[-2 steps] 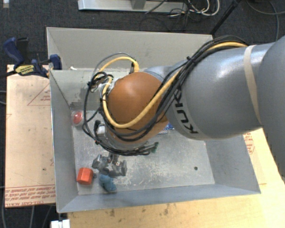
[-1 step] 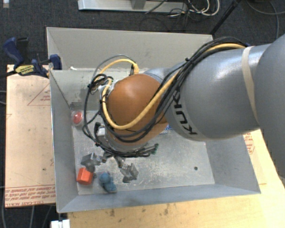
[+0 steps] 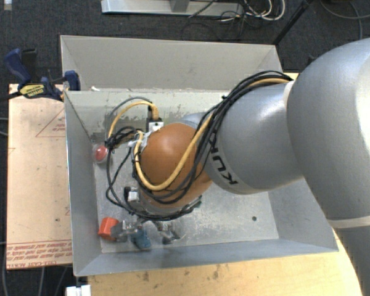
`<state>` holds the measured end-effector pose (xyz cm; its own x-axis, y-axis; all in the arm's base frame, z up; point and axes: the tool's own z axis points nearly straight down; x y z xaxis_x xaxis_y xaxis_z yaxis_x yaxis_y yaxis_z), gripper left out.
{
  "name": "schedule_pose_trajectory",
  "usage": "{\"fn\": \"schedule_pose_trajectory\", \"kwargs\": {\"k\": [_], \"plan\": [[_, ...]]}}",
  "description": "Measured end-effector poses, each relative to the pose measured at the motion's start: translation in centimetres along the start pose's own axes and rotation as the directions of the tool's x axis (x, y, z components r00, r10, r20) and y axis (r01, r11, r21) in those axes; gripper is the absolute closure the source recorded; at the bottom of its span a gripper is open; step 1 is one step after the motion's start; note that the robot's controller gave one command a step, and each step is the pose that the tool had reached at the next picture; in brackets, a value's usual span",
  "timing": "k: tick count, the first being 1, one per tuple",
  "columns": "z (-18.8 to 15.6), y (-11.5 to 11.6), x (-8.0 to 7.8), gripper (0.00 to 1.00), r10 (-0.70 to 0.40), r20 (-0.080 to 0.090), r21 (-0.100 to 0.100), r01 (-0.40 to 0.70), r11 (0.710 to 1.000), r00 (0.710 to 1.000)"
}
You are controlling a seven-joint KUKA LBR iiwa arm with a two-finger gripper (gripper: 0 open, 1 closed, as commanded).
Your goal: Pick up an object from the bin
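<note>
Three small things are visible on the floor of the bin, and I record them by the clock, with twelve at the top of the camera view.

1. An orange block lies in the corner at about eight o'clock, close to the near wall.
2. A teal piece lies at about seven o'clock, against the near wall and just beside the block.
3. A red ball lies at about ten o'clock, beside the left wall and well apart from the other two.

The arm reaches in from three o'clock. Its orange wrist cover and cables hang over the left half of the floor. The gripper is low beneath the cover, near the seven o'clock wall.

Gripper state: I cannot tell how far open it is, because the cover and cables hide most of it. I see nothing held in it.

Governing relation: the teal piece is the nearest thing. It lies just off the gripper toward seven o'clock, near enough that I cannot say whether they touch. The block lies farther out at nine o'clock from the gripper, and the ball lies at eleven. I cannot make out the long axis of the teal piece. The block appears to run roughly nine to three.

Judgement: no pick is made yet. A short shift toward seven o'clock would centre the gripper on the teal piece. The near wall leaves little room there, so contact with it is the risk.
</note>
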<state>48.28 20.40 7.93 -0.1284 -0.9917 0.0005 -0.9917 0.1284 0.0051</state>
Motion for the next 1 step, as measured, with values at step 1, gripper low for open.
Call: {"fn": "schedule_pose_trajectory", "kwargs": {"k": [1], "plan": [[-0.17, -0.07, -0.06, 1.00, 0.001, 0.002, 0.002, -0.001, 1.000, 1.000]]}}
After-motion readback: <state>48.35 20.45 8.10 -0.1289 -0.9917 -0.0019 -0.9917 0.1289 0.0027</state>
